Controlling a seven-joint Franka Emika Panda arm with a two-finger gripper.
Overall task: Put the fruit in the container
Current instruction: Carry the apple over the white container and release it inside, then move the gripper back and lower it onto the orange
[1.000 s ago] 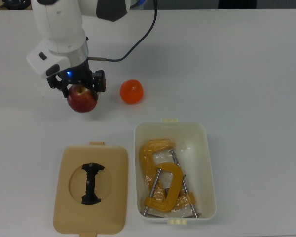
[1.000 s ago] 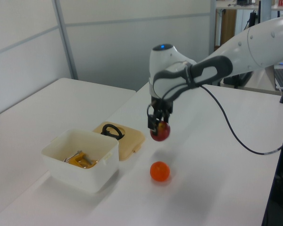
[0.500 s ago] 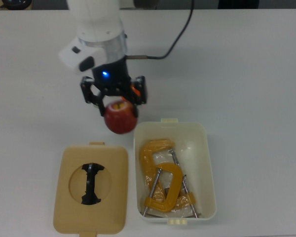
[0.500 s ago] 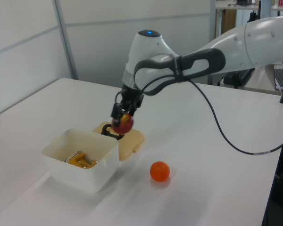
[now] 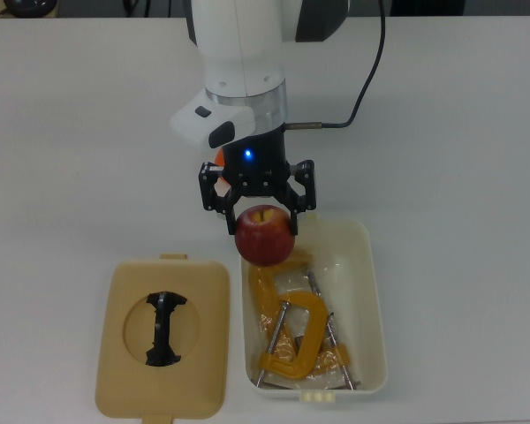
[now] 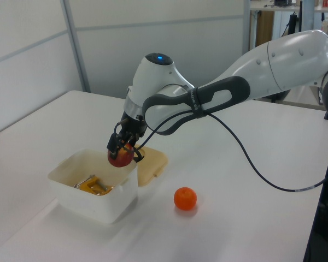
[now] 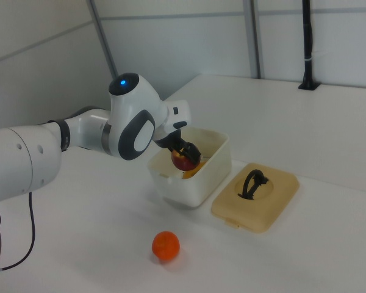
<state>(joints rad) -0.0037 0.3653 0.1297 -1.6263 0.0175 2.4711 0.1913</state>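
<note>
Near to far in the left view: cream tub [image 6: 93,188] sits closest to camera, open top, with a yellow-orange C-clamp [image 6: 94,186] lying inside on its floor. Orange fruit [image 6: 185,198] rests on the white table [image 6: 246,218] off to the left view's right of the tub, well apart from it and from the arm. Just behind the tub's far wall, the tan lid [image 6: 151,164] lies flat on the table, touching or nearly touching the tub, can't tell which. Above the tub's far rim the gripper [image 6: 122,151] hangs with fingers pinching the red apple [image 6: 120,157]; apple is in the air, clear of the tub floor. Top view confirms: gripper [image 5: 258,206] has one black finger on each side of the apple [image 5: 265,235], apple over the tub's [image 5: 375,300] upper-left corner in the top view, partly overlapping the rim there and above the C-clamp [image 5: 291,331]. Lid [image 5: 128,353], black handle [image 5: 163,327] up, lies on the top view's left of the tub. Orange mostly hidden behind the gripper body in the top view, only a sliver [image 5: 217,159] shows. Right view: apple [image 7: 183,160] held over the tub [image 7: 195,177] opening, orange [image 7: 166,246] on the table nearest camera, lid [image 7: 256,198] on the right view's right.
</note>
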